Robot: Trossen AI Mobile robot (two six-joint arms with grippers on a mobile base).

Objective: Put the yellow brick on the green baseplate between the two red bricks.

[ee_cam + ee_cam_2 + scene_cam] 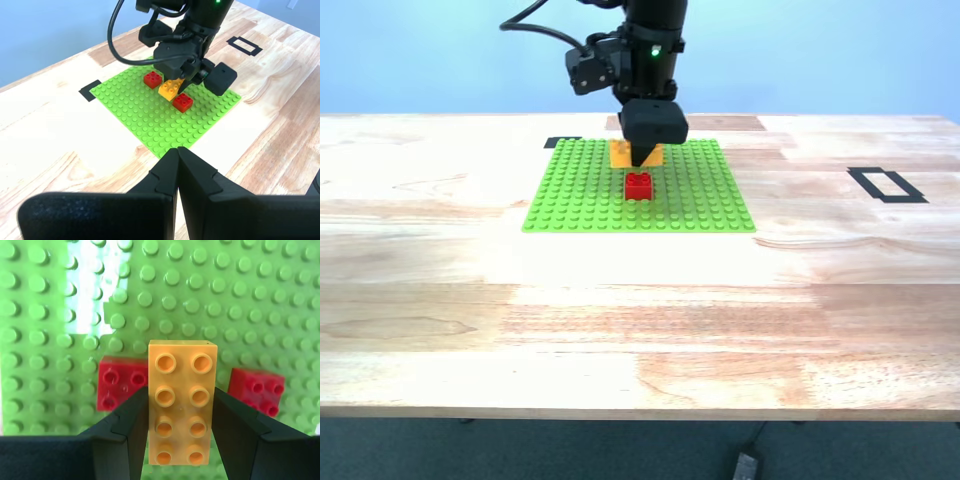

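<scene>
yellow brick sits pinched in my second pincer, between two red bricks.

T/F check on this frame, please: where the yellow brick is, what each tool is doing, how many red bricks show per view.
1. My second tool is shut on the yellow brick. True.
2. The yellow brick lies on the bare wooden table, off the green baseplate. False: it is over the baseplate, between the two red bricks, in the tool's grip.
3. My first tool holds a red brick. False: its fingers are closed on nothing, well back from the baseplate.
4. The exterior view shows only one red brick. True: the arm hides the other.
5. Black tape marks lie on the table. True: one rectangle outline is at the exterior view's right.
</scene>
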